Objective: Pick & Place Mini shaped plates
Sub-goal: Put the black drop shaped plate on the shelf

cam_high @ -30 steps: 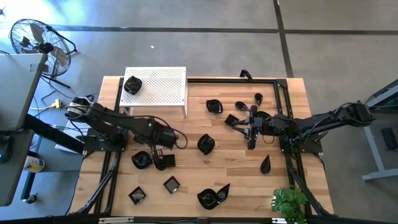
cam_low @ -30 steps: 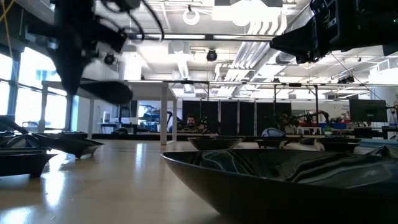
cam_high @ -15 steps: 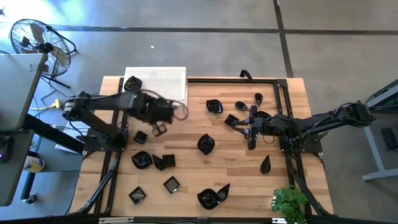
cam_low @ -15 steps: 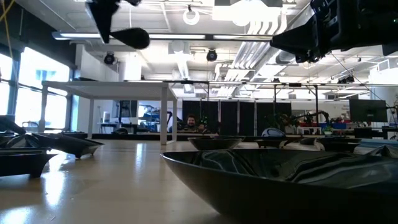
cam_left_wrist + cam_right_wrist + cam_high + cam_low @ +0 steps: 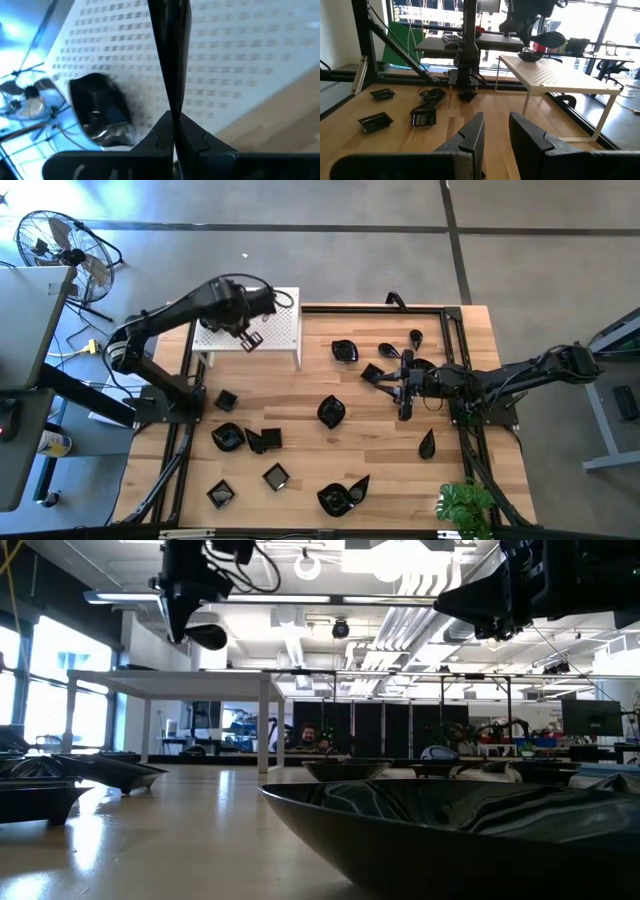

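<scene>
My left gripper (image 5: 248, 337) hangs over the white perforated stand (image 5: 275, 315) at the table's far left, shut on one small black mini plate (image 5: 207, 637). That plate shows edge-on (image 5: 170, 50) in the left wrist view. Another black plate (image 5: 97, 107) rests on the stand's top. Several more mini plates lie on the wooden table, among them one (image 5: 331, 411) at the middle and one (image 5: 228, 437) at the near left. My right gripper (image 5: 495, 130) is open and level above the table's right part, with nothing between its fingers. My left gripper pinches the plate's rim (image 5: 173, 117) between its two fingers, one on each face. The fingers slant down from above. The plate juts out past the fingertips, lifted clear above the stand's top.
A black metal frame (image 5: 380, 308) runs along the table's far and side edges. Plates cluster near my right gripper (image 5: 385, 377), such as one (image 5: 344, 351). A green plant (image 5: 465, 505) stands at the near right corner. Bare wood lies between the stand and the middle plate.
My left gripper has risen from the table's near left and swung toward the far edge, over the white stand, rolling its wrist on the way. The plate in its fingers has gone along, lifted clear of the table.
</scene>
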